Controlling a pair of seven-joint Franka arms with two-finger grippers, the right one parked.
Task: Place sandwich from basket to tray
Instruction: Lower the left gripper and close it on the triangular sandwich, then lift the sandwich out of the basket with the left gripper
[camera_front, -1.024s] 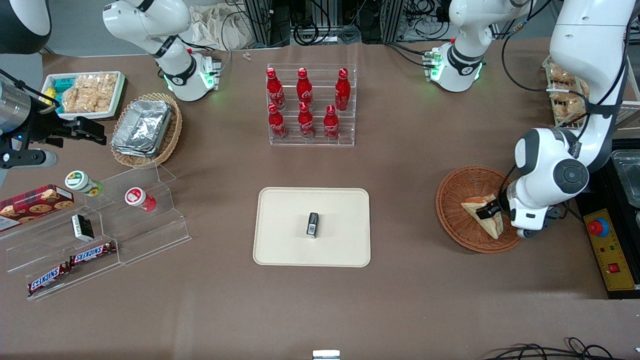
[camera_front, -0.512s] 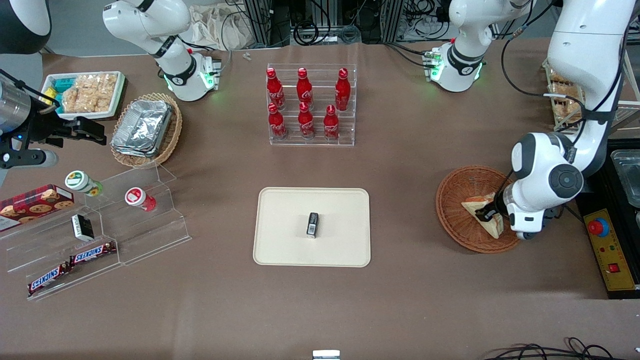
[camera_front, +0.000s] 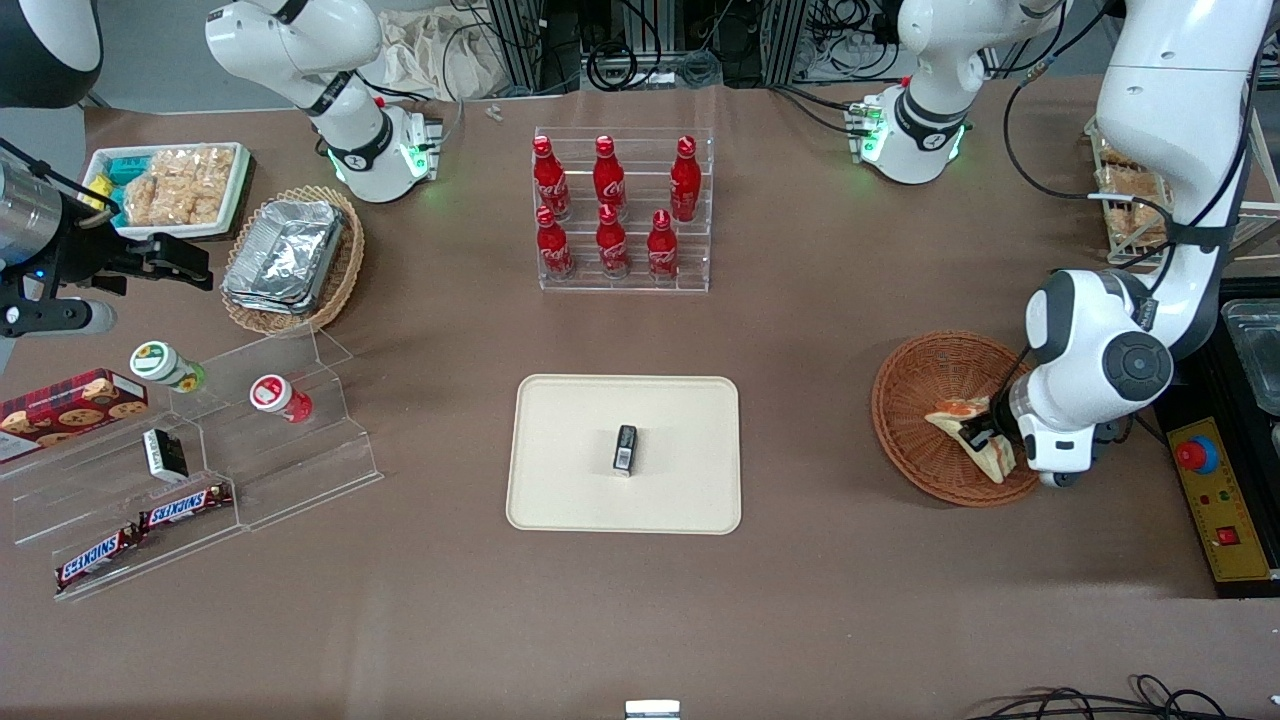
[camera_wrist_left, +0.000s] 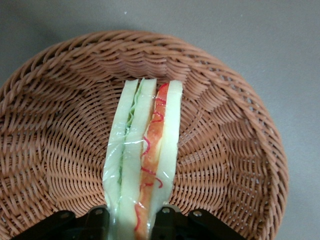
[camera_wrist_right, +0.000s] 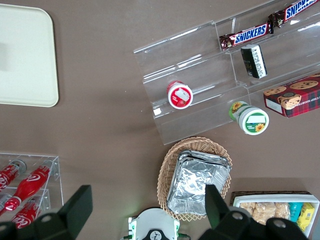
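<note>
The sandwich (camera_front: 962, 425) is a wrapped cream wedge with red-orange filling, tipped up on its edge in the reddish-brown wicker basket (camera_front: 915, 390) toward the working arm's end of the table. My left gripper (camera_front: 981, 432) is shut on the sandwich. In the left wrist view the sandwich (camera_wrist_left: 145, 160) stands on edge between the black fingers (camera_wrist_left: 97, 220) of the gripper (camera_wrist_left: 134, 220), with the basket (camera_wrist_left: 60, 130) underneath. The cream-beige tray (camera_front: 570, 420) lies mid-table and carries a small black packet (camera_front: 625, 448).
A clear rack of red cola bottles (camera_front: 620, 205) stands farther from the front camera than the tray. A tan basket of foil containers (camera_front: 290, 255), a white snack tray (camera_front: 170, 185) and a clear shelf with snacks (camera_front: 190, 470) lie toward the parked arm's end. A red-button box (camera_front: 1210, 490) sits beside the basket.
The gripper has closed on the sandwich; the wrist has shifted slightly.
</note>
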